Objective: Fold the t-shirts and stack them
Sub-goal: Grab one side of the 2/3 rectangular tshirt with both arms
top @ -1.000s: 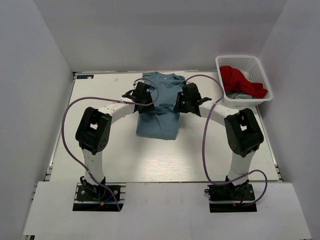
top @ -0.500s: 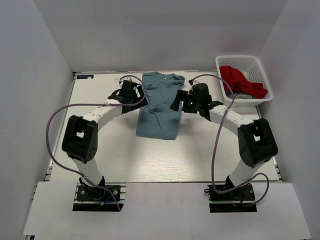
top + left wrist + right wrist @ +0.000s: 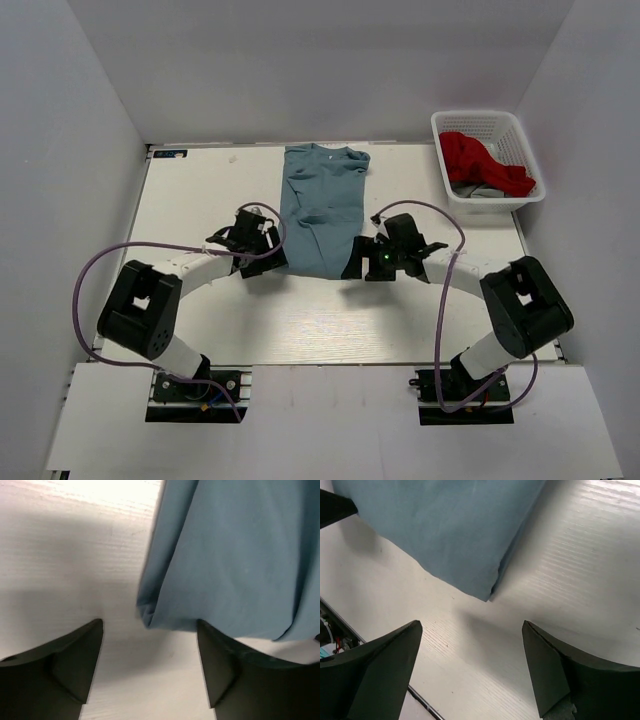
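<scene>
The shirt lies flat on the table as a long narrow strip, sides already folded in, collar at the far end and hem nearest the arms. A white basket holding a red cloth stands well off to the right of the shirt's collar end.

The left gripper sits low at the shirt's near left corner and the right gripper at its near right corner. Both have their fingers spread wide with nothing between them. In each wrist view the hem corner lies just ahead of the gap. Whether the fingertips touch the table I cannot tell.

The step in hand looks like the crosswise fold. Next, each gripper likely needs to slide forward onto its corner, pinch every layer, then carry the hem evenly toward the collar.
</scene>
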Robot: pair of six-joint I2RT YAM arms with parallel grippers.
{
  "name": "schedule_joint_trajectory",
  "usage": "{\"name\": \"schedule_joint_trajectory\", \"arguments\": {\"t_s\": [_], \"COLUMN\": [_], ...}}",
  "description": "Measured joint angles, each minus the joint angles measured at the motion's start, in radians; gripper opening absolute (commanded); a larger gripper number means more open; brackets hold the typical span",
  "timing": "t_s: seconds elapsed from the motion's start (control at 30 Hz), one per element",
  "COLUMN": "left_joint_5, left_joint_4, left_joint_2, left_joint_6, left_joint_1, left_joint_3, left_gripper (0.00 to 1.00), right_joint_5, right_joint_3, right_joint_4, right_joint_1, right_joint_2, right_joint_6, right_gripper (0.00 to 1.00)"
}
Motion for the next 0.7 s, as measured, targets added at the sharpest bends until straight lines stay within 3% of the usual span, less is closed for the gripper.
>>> {"name": "schedule_joint_trajectory", "arguments": {"t_s": [0.23, 0.33, 0.37, 0.43, 0.47, 0.7], "left_joint_5": [0.034, 0.049, 0.058, 0.074, 0.086, 0.167], "left_joint_4": [0.105, 0.146, 0.158, 0.176, 0.185, 0.135], "left_joint_2": [0.047, 0.073, 0.081, 0.097, 0.105, 0.067], "left_joint_6": [0.0, 0.003, 0.005, 0.011, 0.01, 0.022], "left_joint_1": [0.0, 0.001, 0.003, 0.003, 0.004, 0.004], "left_joint_3": [-0.005, -0.004, -0.003, -0.002, -0.002, -0.016], "left_gripper": [0.6, 0.42, 0.29, 0.14, 0.03, 0.0], "right_joint_5": [-0.014, -0.015, -0.011, -0.006, -0.003, -0.008], "right_joint_3": [0.008, 0.013, 0.013, 0.014, 0.014, 0.027], "right_joint_4": [0.078, 0.127, 0.148, 0.161, 0.16, 0.044], "right_joint_1": [0.029, 0.035, 0.036, 0.041, 0.042, 0.043], "right_joint_2": [0.071, 0.103, 0.111, 0.126, 0.134, 0.106], "right_joint_6": [0.005, 0.016, 0.024, 0.025, 0.022, -0.002], "right_gripper": [0.68, 0.57, 0.45, 0.28, 0.0, 0.0]}}
